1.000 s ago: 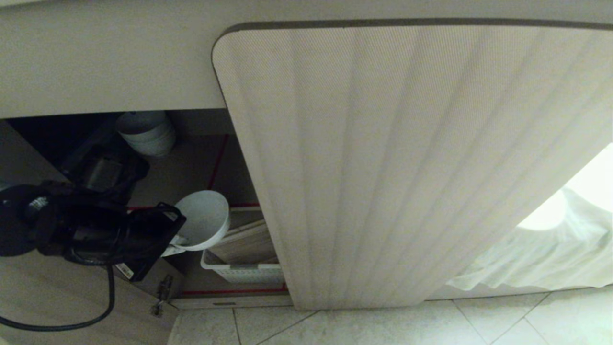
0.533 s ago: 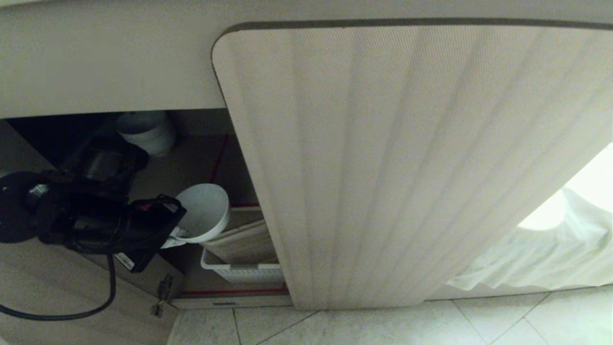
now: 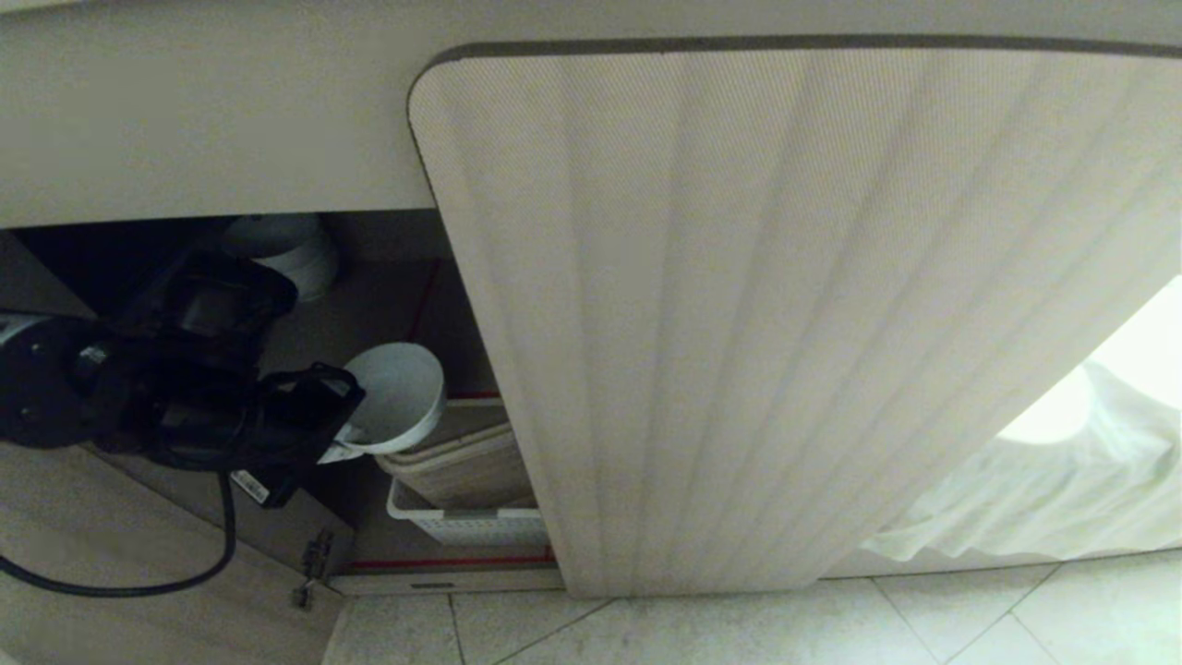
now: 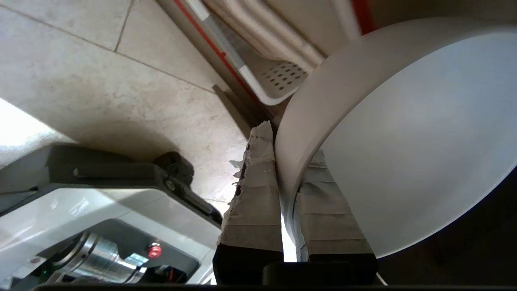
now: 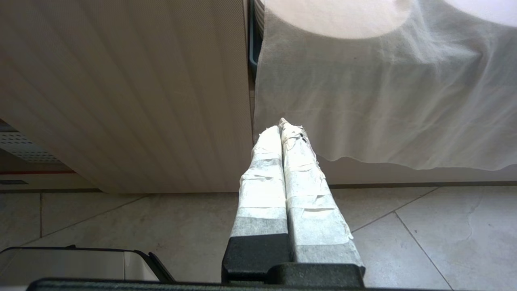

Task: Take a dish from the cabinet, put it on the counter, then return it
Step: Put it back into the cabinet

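The dish point(image 3: 399, 405), a small white bowl, hangs tilted in the open left side of the cabinet point(image 3: 785, 323), in front of its red-edged brown shelf. My left gripper point(image 3: 343, 451) is shut on its rim. In the left wrist view the taped fingers point(image 4: 254, 194) pinch the rim of the dish point(image 4: 404, 141), one inside and one outside, around the left gripper point(image 4: 284, 157). My right gripper point(image 5: 279, 128) is shut and empty, low over the floor before the closed fluted door. The counter's top is out of view.
A pile of white bowls point(image 3: 294, 251) stands deeper on the shelf, partly behind my left arm. Below the dish a white perforated basket point(image 3: 462, 525) holds pale boards. A white cloth point(image 3: 1043, 480) hangs at the right. Tiled floor point(image 3: 739, 628) lies in front.
My left arm has risen a little with the dish and moved slightly deeper into the cabinet opening, covering more of the bowl pile. The grip is unchanged.
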Controlling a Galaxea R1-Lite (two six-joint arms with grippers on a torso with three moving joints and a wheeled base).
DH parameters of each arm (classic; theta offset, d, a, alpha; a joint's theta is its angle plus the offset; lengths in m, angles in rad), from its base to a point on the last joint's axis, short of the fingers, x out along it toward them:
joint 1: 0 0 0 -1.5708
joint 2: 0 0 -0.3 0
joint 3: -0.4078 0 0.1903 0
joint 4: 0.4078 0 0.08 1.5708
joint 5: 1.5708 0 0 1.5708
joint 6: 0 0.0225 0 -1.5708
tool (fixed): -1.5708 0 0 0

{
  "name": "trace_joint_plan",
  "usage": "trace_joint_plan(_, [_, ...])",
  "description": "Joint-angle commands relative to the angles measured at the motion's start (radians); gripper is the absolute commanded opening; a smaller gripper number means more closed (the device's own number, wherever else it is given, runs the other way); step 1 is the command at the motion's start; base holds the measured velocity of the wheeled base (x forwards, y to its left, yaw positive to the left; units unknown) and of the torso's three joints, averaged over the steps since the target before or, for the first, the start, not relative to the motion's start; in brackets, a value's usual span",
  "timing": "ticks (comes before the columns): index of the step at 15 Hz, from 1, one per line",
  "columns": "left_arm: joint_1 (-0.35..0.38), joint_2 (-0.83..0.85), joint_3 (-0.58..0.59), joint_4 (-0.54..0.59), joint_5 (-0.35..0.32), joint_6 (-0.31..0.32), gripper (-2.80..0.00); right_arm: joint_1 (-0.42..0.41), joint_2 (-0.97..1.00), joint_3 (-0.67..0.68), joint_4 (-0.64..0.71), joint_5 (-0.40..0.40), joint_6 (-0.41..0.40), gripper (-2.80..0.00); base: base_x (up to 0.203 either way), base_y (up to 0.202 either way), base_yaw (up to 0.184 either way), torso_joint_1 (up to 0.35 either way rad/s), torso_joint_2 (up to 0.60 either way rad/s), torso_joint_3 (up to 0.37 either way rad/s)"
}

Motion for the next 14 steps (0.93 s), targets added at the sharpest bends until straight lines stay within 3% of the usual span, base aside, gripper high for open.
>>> trace_joint_plan(1, [0.000,0.012,-0.017,0.000,0.002,-0.008,-2.80,0.000,0.000,0.000,0.000,0.000,0.000,-2.80,0.000,0.000,0.000,0.000,0.00,0.000])
trace_joint_plan(7, [-0.001,0.034,-0.051,0.018,-0.008,-0.002,-2.80,0.001,0.000,0.000,0.000,0.000,0.000,-2.80,0.000,0.000,0.000,0.000,0.00,0.000])
trace_joint_plan(14, [-0.001,0.115,-0.180,0.120,-0.029,0.000,-2.80,0.000,0.000,0.000,0.000,0.000,0.000,-2.80,0.000,0.000,0.000,0.000,0.00,0.000])
